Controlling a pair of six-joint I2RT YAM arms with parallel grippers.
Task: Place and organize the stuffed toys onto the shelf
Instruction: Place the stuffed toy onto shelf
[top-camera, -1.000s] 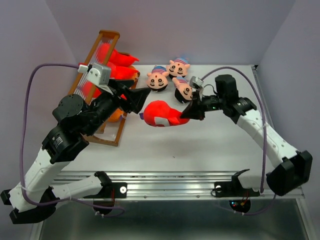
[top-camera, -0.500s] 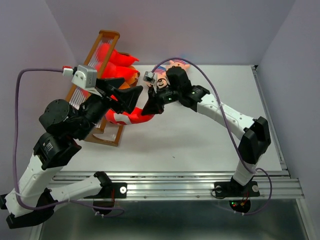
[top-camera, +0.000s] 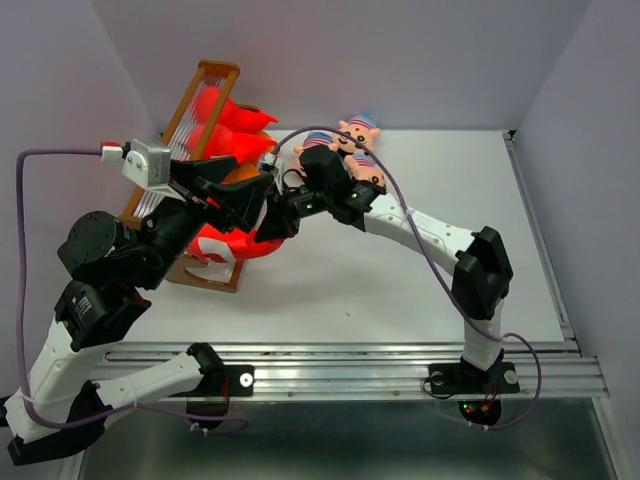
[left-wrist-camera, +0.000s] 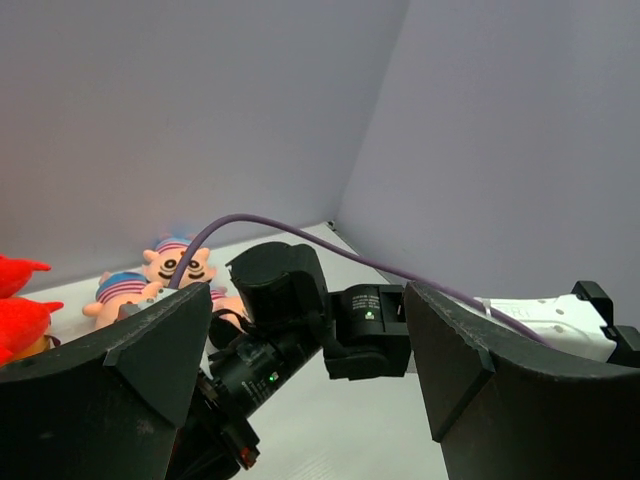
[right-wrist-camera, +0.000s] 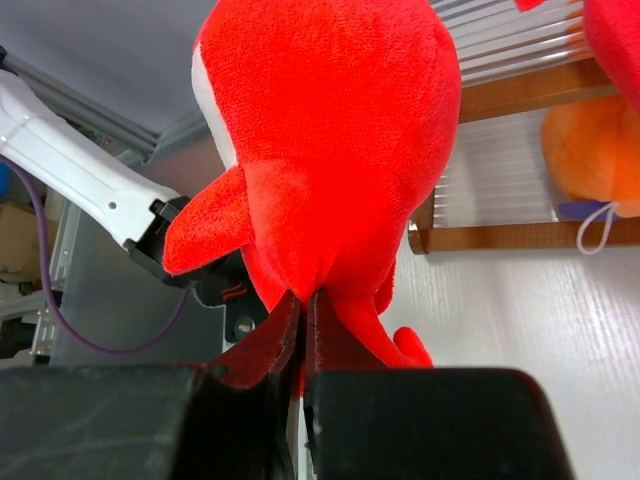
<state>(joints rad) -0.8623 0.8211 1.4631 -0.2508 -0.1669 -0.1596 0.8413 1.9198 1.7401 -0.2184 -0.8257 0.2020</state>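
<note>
STEP: placing red toy (right-wrist-camera: 330, 150) on shelf (top-camera: 215, 72) at left | right pincer (right-wrist-camera: 303, 300): clamped on its tail end | left pincer (left-wrist-camera: 308, 310): spread, empty | NEXT: lower onto shelf, then release

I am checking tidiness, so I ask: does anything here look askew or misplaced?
The shelf seems turned at a slant to the edges of the table. The doll heads lie on the table at the back, not on the shelf.
</note>
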